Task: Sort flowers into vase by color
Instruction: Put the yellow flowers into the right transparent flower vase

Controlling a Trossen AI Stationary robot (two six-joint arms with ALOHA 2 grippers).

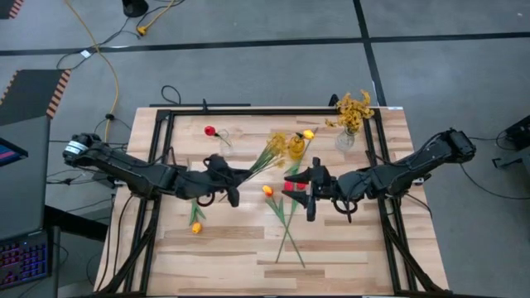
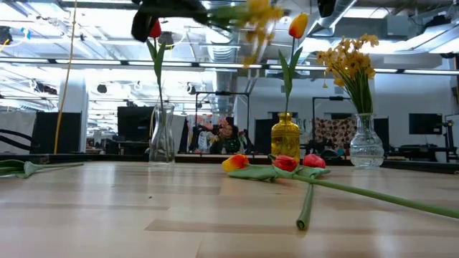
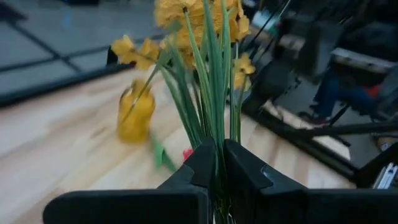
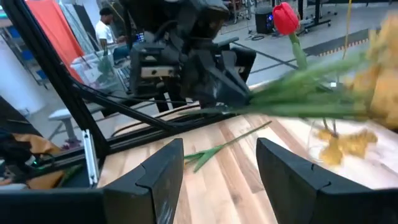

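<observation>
My left gripper (image 1: pixel 236 176) is shut on a spray of mustard-yellow blossoms (image 1: pixel 277 146), high over the table's middle; the spray (image 2: pixel 251 14) shows at the top of the low view. My right gripper (image 1: pixel 303 189) hangs open above red tulips (image 1: pixel 291 187) and a yellow-orange tulip (image 1: pixel 267 190) lying flat, stems toward the near edge. A clear vase (image 1: pixel 224 142) holds a red tulip (image 2: pixel 155 30). A yellow vase (image 1: pixel 296 149) holds a yellow-orange tulip (image 2: pixel 297 26). Another clear vase (image 1: pixel 345 138) holds yellow sprays (image 1: pixel 354 108). My left gripper pinches the spray's bunched green stems (image 3: pixel 217 163) between its two fingers (image 3: pixel 198 167), near the stems' lower end. The fingers come roughly level from the table's left and lie along the stems. The spray is lifted clear, blossoms (image 3: pixel 199 15) pointing away toward the yellow vase (image 3: pixel 135 115).
One more yellow-orange tulip (image 1: pixel 196 226) lies near the table's left edge, below the left arm. A black frame (image 1: pixel 265 110) runs around the table top. Bare wood shows along the near edge. People and equipment stand in the room behind.
</observation>
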